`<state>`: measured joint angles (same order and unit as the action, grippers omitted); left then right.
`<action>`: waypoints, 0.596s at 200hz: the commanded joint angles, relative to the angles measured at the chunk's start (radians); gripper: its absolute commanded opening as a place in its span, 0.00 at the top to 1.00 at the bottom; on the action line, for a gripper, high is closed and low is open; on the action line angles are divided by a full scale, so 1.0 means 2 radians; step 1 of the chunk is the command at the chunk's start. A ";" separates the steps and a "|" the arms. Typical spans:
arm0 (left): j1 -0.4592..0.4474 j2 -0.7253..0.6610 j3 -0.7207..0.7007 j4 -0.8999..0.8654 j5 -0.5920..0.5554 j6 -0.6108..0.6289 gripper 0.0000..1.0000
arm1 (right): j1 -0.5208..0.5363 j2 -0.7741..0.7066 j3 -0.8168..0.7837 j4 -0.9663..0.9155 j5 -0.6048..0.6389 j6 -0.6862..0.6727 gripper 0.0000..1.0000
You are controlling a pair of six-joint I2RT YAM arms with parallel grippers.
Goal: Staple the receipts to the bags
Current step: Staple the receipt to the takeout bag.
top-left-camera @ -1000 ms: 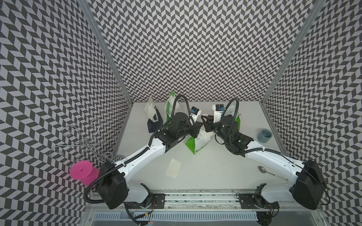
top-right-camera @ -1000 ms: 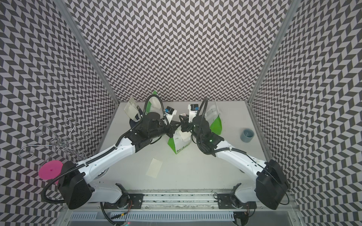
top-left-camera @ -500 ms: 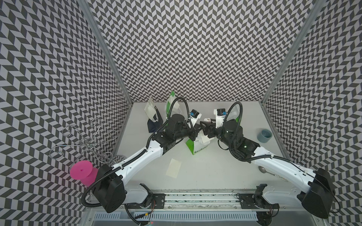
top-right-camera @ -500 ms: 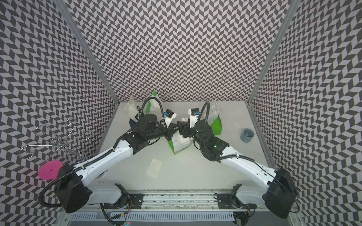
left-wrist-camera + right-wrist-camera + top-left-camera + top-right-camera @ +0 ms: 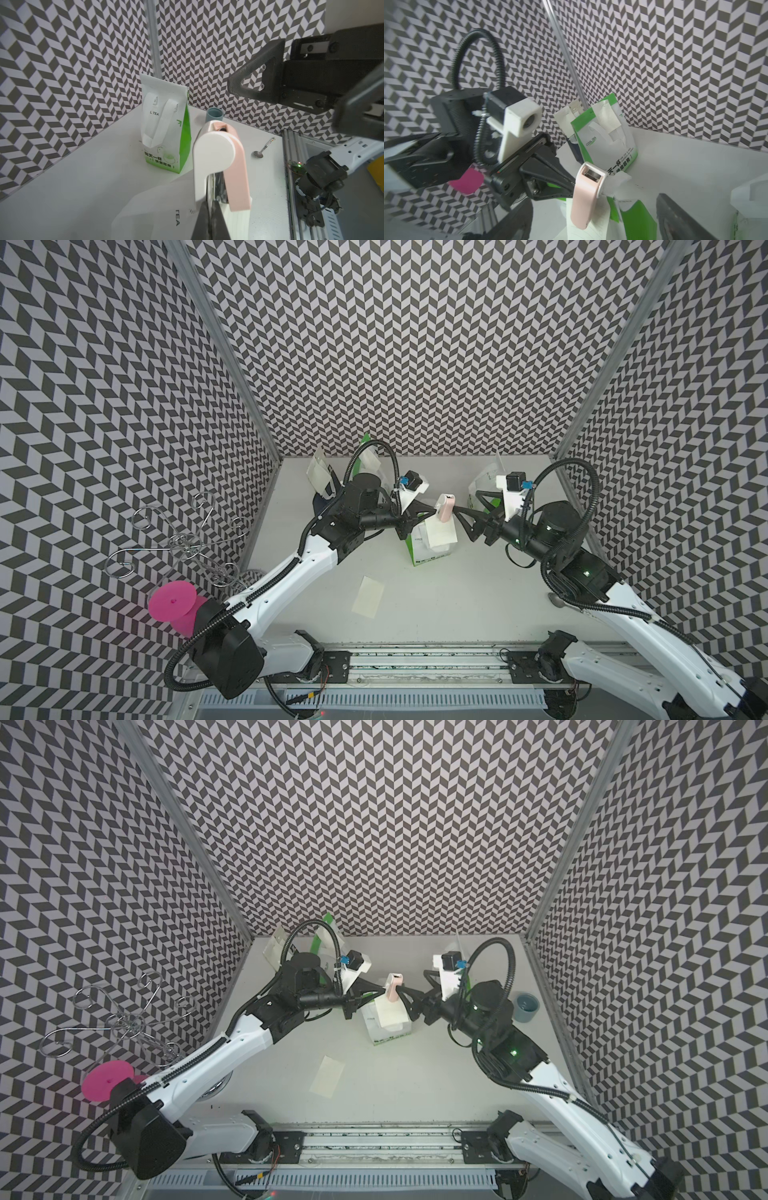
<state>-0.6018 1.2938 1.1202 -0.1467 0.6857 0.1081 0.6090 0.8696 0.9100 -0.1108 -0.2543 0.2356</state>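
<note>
A green-and-white bag (image 5: 428,549) stands mid-table with a receipt (image 5: 440,533) against its top. My left gripper (image 5: 432,514) is shut on that top edge, paper pinched between its fingertips (image 5: 209,218). A pinkish-white stapler (image 5: 445,508) sits on the same edge, just past those fingertips. My right gripper (image 5: 464,502) is open, its fingers apart on either side of the stapler (image 5: 586,193) without touching it. Another receipt (image 5: 368,602) lies flat near the front. A second green bag (image 5: 164,128) stands at the back right. A third green bag (image 5: 608,133) stands at the back left.
A grey-blue cup (image 5: 527,1006) stands by the right wall and a spoon (image 5: 262,148) lies in front of it. A pink spool (image 5: 172,605) and wire hooks (image 5: 183,539) sit by the left wall. A dark bag (image 5: 322,499) stands behind my left arm.
My right gripper has opened from a near-shut squeeze on the stapler and drawn back a little to the right. The stapler stays on the bag's top. My left gripper has risen a little and shifted sideways, still shut.
</note>
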 commanded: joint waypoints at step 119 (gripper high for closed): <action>0.005 -0.025 0.034 -0.084 0.181 0.065 1.00 | -0.015 0.031 0.019 0.004 -0.247 -0.084 0.07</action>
<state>-0.5949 1.2785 1.1561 -0.3061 0.9833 0.2062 0.5838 0.9195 0.9192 -0.1249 -0.6640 0.1097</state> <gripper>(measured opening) 0.057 0.934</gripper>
